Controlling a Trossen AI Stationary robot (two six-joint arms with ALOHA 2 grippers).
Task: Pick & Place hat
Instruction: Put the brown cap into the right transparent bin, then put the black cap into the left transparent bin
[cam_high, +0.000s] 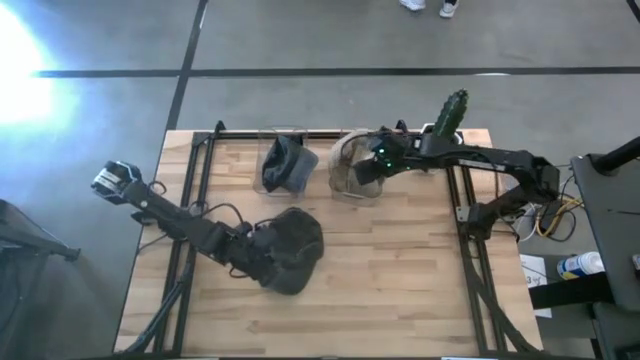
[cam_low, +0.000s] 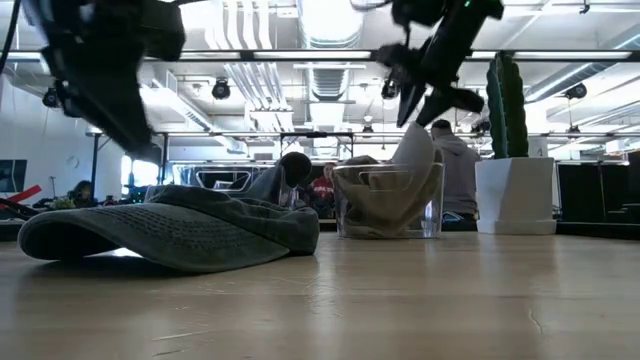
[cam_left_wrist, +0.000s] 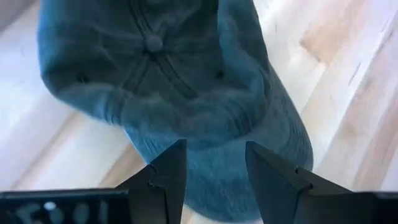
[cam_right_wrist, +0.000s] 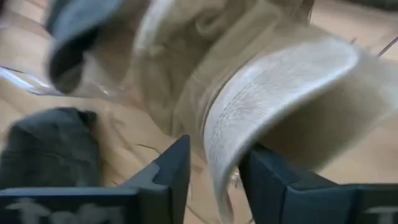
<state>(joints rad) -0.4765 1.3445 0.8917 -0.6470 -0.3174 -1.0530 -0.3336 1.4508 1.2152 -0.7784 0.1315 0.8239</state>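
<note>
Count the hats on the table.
3. A dark hat lies flat on the table under the left gripper; another dark hat fills one clear bin; a tan hat fills the neighbouring bin. More may be hidden underneath.

In your high view the left gripper (cam_high: 268, 252) sits against the dark hat (cam_high: 293, 250), and you cannot tell from there whether the fingers touch the fabric. In the left wrist view the hat's (cam_left_wrist: 180, 93) crown runs off the frame's edge, and its far side is out of sight. In the low view that arm is only a dark blur at the frame's edge.

The right gripper (cam_right_wrist: 214, 168) straddles the tan hat's brim (cam_right_wrist: 280, 99), but motion blur keeps you from seeing whether the fingers press it. The gripper hides part of that hat from above. The other bin's dark hat (cam_high: 285, 163) is plain to see.
</note>
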